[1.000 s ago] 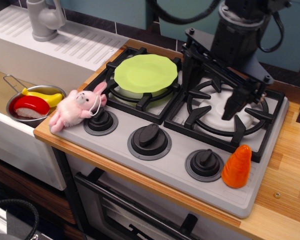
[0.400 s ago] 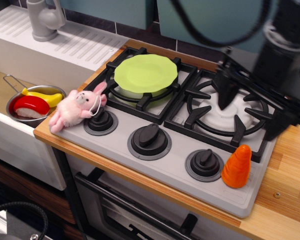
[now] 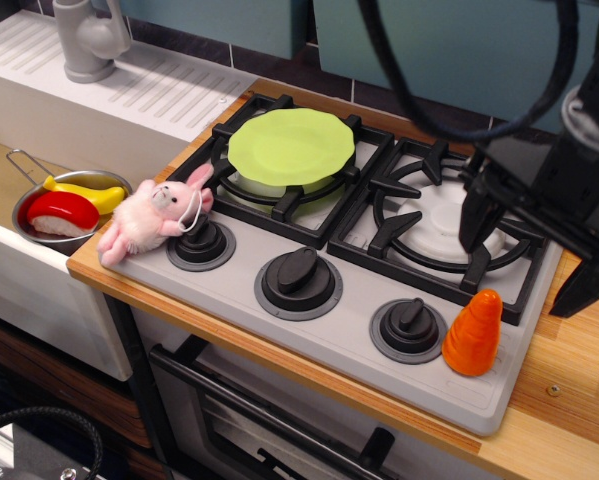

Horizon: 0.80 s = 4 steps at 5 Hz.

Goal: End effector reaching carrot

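The orange toy carrot [image 3: 474,334] stands upright on the grey stove front at the right, beside the rightmost knob [image 3: 408,325]. My black gripper [image 3: 531,260] hangs above and just right of it, over the stove's right edge. Its two dark fingers point down and stand wide apart: one fingertip [image 3: 476,228] is over the right burner, the other [image 3: 579,290] over the wooden counter. The gripper is open and holds nothing. The carrot sits below and between the fingers, not touched.
A lime green plate [image 3: 291,146] lies on the left burner. A pink plush bunny [image 3: 154,215] lies at the stove's left front corner. A metal bowl [image 3: 27,204] with red and yellow toy food sits in the sink. A grey faucet [image 3: 87,40] is at the back left.
My gripper has moved from over the right burner to the right and toward the front, coming lower and closer to the carrot. The carrot has not moved.
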Motion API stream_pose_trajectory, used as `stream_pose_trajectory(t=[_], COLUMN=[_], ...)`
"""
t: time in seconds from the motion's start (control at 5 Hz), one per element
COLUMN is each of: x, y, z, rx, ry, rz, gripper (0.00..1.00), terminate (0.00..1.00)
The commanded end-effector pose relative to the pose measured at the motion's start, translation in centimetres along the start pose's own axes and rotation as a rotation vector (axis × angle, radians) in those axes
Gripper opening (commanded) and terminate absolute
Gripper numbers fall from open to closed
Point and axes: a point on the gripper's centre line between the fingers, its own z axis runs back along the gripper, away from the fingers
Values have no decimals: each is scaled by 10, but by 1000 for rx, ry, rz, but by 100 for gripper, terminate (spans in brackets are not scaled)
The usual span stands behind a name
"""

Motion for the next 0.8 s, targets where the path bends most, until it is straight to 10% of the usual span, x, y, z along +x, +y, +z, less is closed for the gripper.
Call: stream_pose_trajectory(t=[0.0,0.4,0.6], x=[-10,-17,-16], y=[5,8,12], z=[-8,-30,-38], rx=[1,-2,-3], ry=[-59,-103,-120], rz=[-15,-13,-20], gripper=[100,100,100], terminate=[0,0,100])
